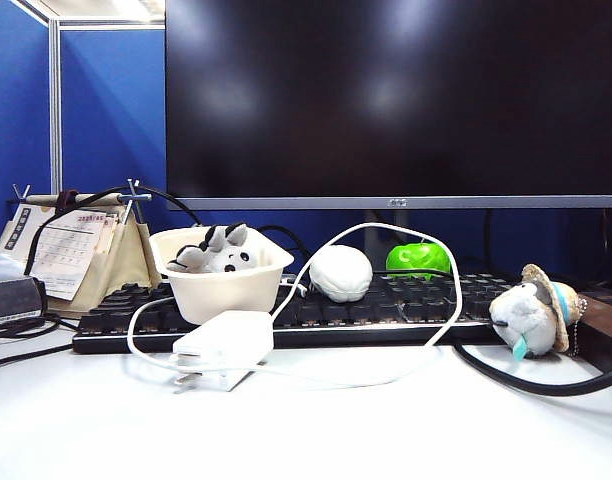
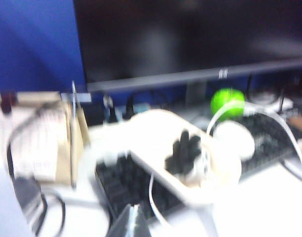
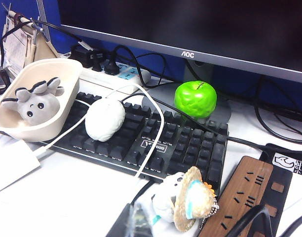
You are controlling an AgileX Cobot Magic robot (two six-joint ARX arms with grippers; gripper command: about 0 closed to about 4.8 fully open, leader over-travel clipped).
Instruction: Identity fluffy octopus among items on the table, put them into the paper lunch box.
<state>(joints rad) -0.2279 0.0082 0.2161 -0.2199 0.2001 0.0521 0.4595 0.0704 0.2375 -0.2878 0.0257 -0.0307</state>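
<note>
The fluffy octopus (image 1: pixel 218 255), a small grey plush with black bead eyes, lies inside the cream paper lunch box (image 1: pixel 226 292), which rests on the left end of the keyboard. The right wrist view shows the octopus (image 3: pixel 36 103) in the lunch box (image 3: pixel 32 131), far from my right gripper (image 3: pixel 135 218). That gripper is shut and empty, beside the straw-hat plush. In the blurred left wrist view, my left gripper (image 2: pixel 133 213) shows its fingertips pressed together, holding nothing, short of the lunch box (image 2: pixel 151 128) and octopus (image 2: pixel 185 153). Neither gripper appears in the exterior view.
On the black keyboard (image 1: pixel 386 310) sits a white ball (image 1: pixel 341 272), and behind the keyboard a green apple (image 1: pixel 418 258). A white power adapter (image 1: pixel 226 340) with a looping cable lies in front. A straw-hat plush (image 1: pixel 531 312) is at the right, a desk calendar (image 1: pixel 71 250) at the left, and a monitor behind.
</note>
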